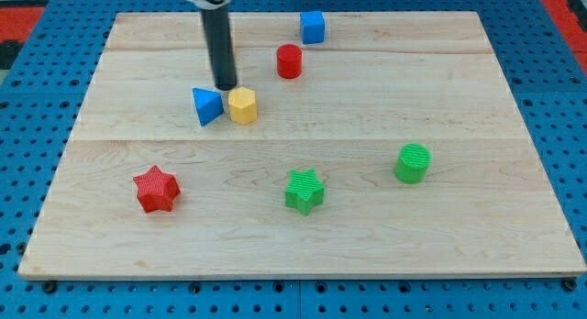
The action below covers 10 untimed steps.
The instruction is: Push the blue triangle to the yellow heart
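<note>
The blue triangle lies on the wooden board at the upper left of centre. A yellow block, hexagonal in outline, sits right beside it on its right, nearly touching. No yellow heart shape can be made out, though something small shows behind the rod. My tip is at the end of the dark rod, just above the gap between the blue triangle and the yellow block, close to both.
A blue cube is near the top edge. A red cylinder is below it. A red star is at lower left, a green star at lower centre, a green cylinder at right.
</note>
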Each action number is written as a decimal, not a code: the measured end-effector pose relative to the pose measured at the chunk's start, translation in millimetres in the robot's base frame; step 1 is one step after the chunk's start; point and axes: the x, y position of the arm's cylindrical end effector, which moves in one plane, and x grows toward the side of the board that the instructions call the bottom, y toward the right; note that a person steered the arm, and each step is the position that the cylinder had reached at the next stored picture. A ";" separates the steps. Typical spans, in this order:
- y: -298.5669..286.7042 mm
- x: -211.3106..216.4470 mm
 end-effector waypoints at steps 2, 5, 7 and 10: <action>49.0 95.0; -5.2 88.6; 42.3 38.9; -8.6 56.8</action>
